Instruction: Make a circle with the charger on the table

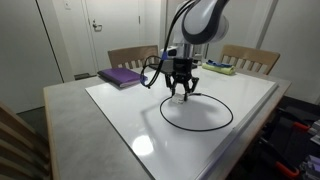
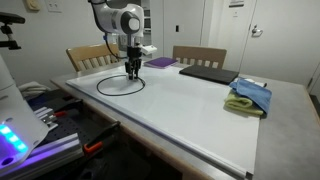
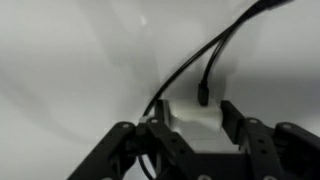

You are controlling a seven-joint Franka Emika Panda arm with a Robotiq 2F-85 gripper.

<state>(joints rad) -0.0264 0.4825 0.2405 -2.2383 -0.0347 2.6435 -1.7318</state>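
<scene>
The charger is a white block with a thin black cable lying in a rough closed loop on the white board of the table (image 1: pixel 70 120), seen in both exterior views (image 1: pixel 228 107) (image 2: pixel 101 90). My gripper (image 1: pixel 181 94) (image 2: pixel 131 75) hangs low over the loop's far edge, where the cable ends meet. In the wrist view two cable strands (image 3: pixel 215 45) run in from the upper right, and a small plug end (image 3: pixel 204 95) sits at the white charger block between my fingers. My gripper (image 3: pixel 192 120) is open with the white charger block between the fingers.
A purple book (image 1: pixel 122 76) lies at the far edge behind the arm. A flat dark laptop (image 2: pixel 205 73) and blue and green cloths (image 2: pixel 250 97) lie further along the table. Wooden chairs (image 1: pixel 250 58) stand behind it. Equipment sits at the near side (image 2: pixel 30 130).
</scene>
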